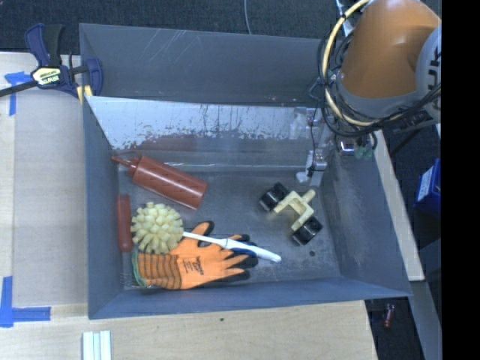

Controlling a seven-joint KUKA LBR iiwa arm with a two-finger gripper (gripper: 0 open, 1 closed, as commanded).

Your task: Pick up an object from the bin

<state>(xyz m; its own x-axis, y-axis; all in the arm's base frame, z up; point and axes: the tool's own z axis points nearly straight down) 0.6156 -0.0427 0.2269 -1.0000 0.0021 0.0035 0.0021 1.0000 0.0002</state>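
Note:
My gripper (314, 165) hangs over the back right part of the bin floor, close to the rear wall. Just in front of it lies a cream toy axle piece with black wheels (294, 208), apart from the gripper. Nothing shows held by the gripper. A white stick-like tool with a dark end (234, 244) lies further left, across an orange work glove (196, 264).
On the left side lie a brown-red squeeze bottle (163, 179), a pale yellow spiky ball (157, 227) and a thin reddish stick (123, 222). The arm's orange dome and cables hang over the bin's right rear corner.

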